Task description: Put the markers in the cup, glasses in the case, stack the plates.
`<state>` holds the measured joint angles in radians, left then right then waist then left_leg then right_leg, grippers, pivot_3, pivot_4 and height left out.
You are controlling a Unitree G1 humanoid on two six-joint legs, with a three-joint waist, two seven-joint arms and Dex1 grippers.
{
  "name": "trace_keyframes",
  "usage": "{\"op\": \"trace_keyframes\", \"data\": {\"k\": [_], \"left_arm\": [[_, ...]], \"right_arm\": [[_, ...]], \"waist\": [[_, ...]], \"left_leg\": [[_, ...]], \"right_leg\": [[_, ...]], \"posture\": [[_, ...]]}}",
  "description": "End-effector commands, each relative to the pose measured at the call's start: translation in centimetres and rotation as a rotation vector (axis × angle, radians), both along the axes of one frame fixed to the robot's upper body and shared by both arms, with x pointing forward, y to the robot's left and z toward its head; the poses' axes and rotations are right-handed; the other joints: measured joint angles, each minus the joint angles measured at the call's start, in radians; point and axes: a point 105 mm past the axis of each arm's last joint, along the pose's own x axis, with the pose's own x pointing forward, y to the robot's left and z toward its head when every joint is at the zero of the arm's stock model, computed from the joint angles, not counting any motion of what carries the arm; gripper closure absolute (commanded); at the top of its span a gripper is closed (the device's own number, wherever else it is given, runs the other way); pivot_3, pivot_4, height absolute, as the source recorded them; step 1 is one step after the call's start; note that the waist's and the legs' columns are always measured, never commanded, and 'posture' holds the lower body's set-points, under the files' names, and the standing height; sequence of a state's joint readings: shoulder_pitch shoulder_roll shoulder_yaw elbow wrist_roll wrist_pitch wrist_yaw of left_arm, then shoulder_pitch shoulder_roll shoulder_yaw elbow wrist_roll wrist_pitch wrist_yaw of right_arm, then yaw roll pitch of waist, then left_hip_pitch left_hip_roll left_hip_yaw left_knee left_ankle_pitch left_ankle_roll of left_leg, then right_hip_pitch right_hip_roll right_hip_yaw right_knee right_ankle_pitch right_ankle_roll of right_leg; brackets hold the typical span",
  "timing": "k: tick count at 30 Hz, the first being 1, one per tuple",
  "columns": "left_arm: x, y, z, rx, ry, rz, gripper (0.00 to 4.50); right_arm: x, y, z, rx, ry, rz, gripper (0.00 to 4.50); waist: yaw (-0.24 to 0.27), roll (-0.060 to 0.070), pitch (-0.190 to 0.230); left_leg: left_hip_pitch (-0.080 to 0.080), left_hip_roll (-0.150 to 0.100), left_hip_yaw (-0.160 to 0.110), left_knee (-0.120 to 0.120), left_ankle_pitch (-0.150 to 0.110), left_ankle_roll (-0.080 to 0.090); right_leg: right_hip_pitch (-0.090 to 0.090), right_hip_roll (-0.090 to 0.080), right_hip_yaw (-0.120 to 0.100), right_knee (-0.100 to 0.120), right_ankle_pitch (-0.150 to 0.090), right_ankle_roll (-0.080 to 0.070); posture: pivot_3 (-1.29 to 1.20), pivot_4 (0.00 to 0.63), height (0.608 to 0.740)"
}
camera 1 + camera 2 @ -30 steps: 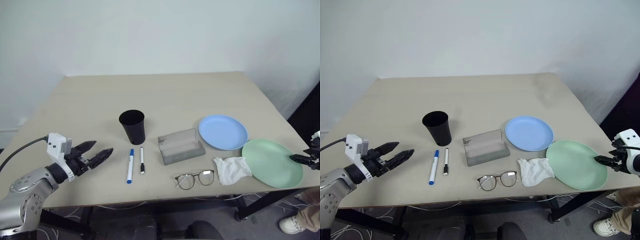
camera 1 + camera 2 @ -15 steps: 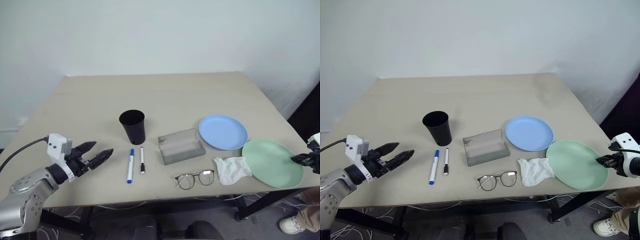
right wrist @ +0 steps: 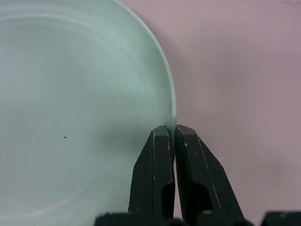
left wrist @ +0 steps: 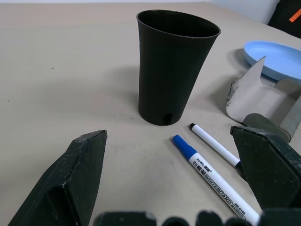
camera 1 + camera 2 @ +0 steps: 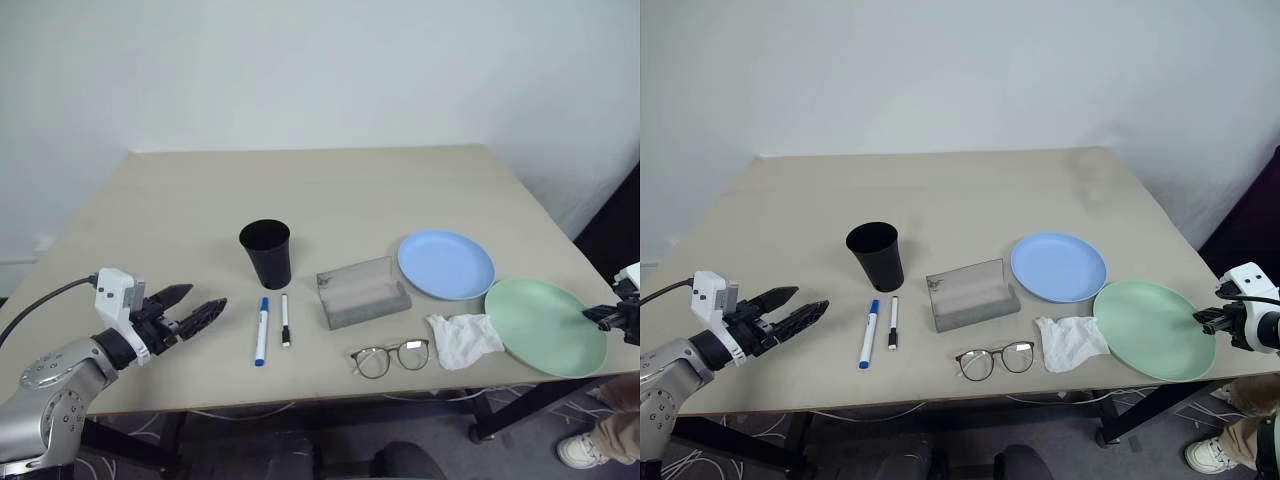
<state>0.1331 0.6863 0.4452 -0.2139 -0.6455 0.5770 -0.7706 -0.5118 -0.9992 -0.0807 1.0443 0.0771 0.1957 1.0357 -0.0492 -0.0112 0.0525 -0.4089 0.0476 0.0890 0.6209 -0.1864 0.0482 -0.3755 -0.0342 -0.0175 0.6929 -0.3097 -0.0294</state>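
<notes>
We are holding our left gripper (image 5: 196,310) wide open at 9 o'clock of the markers (image 5: 262,331), with the cup (image 5: 266,254) just past them. The glasses (image 5: 389,357) are lying at 6 o'clock of the case (image 5: 361,292). Our right gripper (image 5: 1202,317) is pinching the green plate (image 5: 1152,330) by its thin rim at 3 o'clock. The pinch looks small, so the plate may slip or tip before reaching the blue plate (image 5: 446,264).

Our left arm (image 5: 55,385) is rounded silver-grey metal with small dark screws, a black cable looping from its white wrist block. Its left gripper (image 5: 197,308) has two black, ridged, tapering fingers. Our right gripper (image 5: 1202,316) is black, behind a white wrist block.
</notes>
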Motion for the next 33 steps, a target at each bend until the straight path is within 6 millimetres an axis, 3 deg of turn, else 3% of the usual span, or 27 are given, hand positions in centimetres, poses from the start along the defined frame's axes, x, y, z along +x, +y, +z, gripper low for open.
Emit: {"op": "trace_keyframes", "data": {"k": [1,8,18,25,33], "left_arm": [[0.1,-0.5,1.2,0.01,-0.048,-0.017,0.0],[0.0,-0.4,1.0,0.013,-0.044,-0.011,0.0],[0.2,-0.5,0.8,0.017,-0.041,-0.015,0.0],[0.4,-0.5,0.7,0.021,-0.04,-0.021,0.0],[0.4,-0.5,0.6,0.022,-0.038,-0.022,0.0]], "right_arm": [[1.5,0.2,1.9,0.056,-0.089,-0.046,4.45],[2.6,0.0,4.0,0.247,-0.179,-0.181,4.45],[2.9,-2.5,6.6,0.347,-0.323,-0.417,4.45],[2.6,-2.6,6.5,0.37,-0.312,-0.427,4.45],[3.8,-1.1,7.3,0.54,-0.335,-0.448,4.45]], "waist": [[-0.002,0.0,0.0],[-0.001,0.001,0.0],[-0.001,0.003,0.0],[-0.001,0.003,0.0],[-0.002,0.003,0.0]], "left_leg": [[0.0,0.0,0.0,0.001,0.0,0.0],[0.0,0.0,0.0,0.001,0.0,0.0],[-0.004,0.0,0.005,-0.003,0.0,0.0],[-0.004,0.0,0.007,-0.003,0.0,0.0],[-0.004,0.0,0.007,-0.003,0.0,0.001]], "right_leg": [[0.0,0.0,0.0,0.0,0.001,0.0],[-0.002,-0.002,0.001,0.0,0.003,-0.001],[-0.008,-0.002,0.005,0.0,0.003,-0.001],[-0.009,-0.002,0.006,0.0,0.003,-0.001],[-0.008,-0.001,0.006,0.0,0.004,-0.001]], "posture": [[0.0,0.0,0.74],[0.0,0.0,0.74],[0.0,0.0,0.74],[0.0,0.0,0.74],[0.0,0.0,0.74]]}}
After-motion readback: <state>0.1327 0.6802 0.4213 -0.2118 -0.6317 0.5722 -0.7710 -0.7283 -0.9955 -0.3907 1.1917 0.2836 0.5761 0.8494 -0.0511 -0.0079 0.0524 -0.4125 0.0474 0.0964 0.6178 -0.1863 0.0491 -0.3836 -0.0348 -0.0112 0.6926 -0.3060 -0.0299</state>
